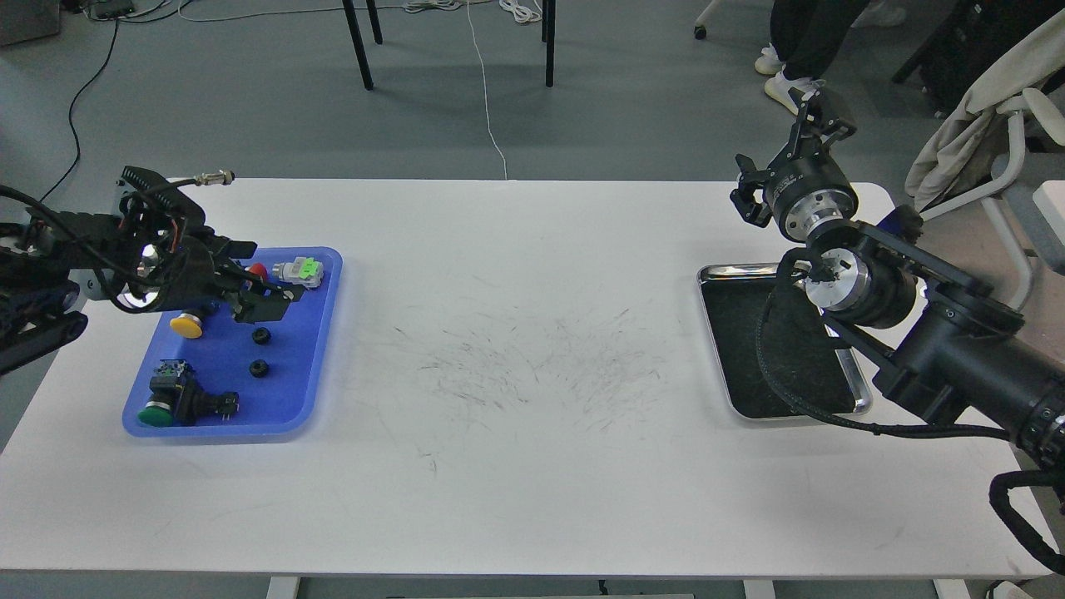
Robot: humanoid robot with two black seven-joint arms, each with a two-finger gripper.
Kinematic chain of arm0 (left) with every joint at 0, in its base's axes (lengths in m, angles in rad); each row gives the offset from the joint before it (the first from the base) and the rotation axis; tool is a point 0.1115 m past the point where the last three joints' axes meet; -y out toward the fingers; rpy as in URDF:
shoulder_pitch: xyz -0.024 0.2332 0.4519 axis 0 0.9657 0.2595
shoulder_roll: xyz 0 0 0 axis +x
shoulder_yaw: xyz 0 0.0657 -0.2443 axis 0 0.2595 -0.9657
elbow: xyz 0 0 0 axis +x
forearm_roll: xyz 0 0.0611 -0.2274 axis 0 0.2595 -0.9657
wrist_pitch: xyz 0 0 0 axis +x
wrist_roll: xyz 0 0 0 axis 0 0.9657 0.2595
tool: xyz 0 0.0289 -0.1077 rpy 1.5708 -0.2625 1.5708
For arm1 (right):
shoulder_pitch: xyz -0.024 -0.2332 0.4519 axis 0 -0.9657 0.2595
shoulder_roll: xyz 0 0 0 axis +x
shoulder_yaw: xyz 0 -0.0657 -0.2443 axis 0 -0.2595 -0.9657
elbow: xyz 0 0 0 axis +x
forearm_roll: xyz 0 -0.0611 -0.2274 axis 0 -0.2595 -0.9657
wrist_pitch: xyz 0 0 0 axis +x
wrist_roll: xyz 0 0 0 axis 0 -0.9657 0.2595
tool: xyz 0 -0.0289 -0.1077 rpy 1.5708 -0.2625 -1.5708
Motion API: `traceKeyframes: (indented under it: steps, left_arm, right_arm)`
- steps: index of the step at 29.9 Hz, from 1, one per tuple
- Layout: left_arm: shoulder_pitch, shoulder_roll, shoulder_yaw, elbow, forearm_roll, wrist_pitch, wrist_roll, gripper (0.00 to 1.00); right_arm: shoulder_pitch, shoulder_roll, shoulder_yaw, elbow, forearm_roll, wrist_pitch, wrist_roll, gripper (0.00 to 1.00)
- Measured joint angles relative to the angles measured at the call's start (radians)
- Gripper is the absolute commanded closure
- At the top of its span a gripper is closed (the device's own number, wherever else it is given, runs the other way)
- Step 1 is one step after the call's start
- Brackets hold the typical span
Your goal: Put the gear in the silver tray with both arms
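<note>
Two small black gears lie in the blue tray at the table's left. My left gripper hangs low over that tray, just above and behind the nearer gear, and its fingers look spread and empty. The silver tray, with a dark empty floor, sits at the table's right, partly hidden by my right arm. My right gripper points up and away beyond the tray's far side. Its fingers are spread wide and empty.
The blue tray also holds push buttons: yellow, green and red, plus a grey-green part. A chair draped with cloth stands right of the table. A person's legs are behind it.
</note>
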Motion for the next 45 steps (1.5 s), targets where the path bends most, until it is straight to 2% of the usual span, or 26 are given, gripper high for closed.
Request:
traceKeyframes:
  steps: [10, 15, 23, 25, 29, 33, 39, 45]
  left_arm:
    - [0.026, 0.003, -0.068, -0.008, -0.055, 0.035, 0.000, 0.04]
    - [0.116, 0.013, -0.244, -0.032, -0.334, 0.054, 0.000, 0.04]
    - [0.177, 0.095, -0.541, -0.065, -0.577, 0.028, 0.001, 0.04]
    - [0.224, 0.104, -0.596, -0.079, -0.694, 0.059, 0.001, 0.04]
    - [0.270, 0.138, -0.648, -0.143, -0.872, 0.213, 0.001, 0.04]
    - [0.294, 0.139, -0.662, -0.175, -0.982, 0.311, 0.001, 0.04]
    - [0.327, 0.125, -0.727, -0.176, -1.242, 0.382, 0.001, 0.07]
    - [0.345, 0.079, -0.725, -0.160, -1.255, 0.413, 0.001, 0.06]
  right_arm:
    - [-0.004, -0.007, 0.000, 0.004, -0.002, 0.000, 0.000, 0.01]
    - [-0.011, -0.003, 0.003, 0.007, -0.003, 0.000, 0.000, 0.01]
    - [-0.008, 0.007, 0.003, 0.005, -0.003, -0.001, 0.000, 0.01]
    - [-0.009, 0.007, 0.003, 0.006, -0.003, -0.007, 0.001, 0.01]
    - [-0.012, 0.007, 0.003, 0.007, -0.003, -0.012, 0.001, 0.01]
    - [-0.012, 0.009, 0.003, 0.008, -0.003, -0.014, 0.001, 0.01]
    - [-0.012, 0.018, 0.003, 0.005, -0.003, -0.018, 0.002, 0.01]
    - [-0.014, 0.030, 0.002, 0.002, -0.005, -0.019, 0.002, 0.01]
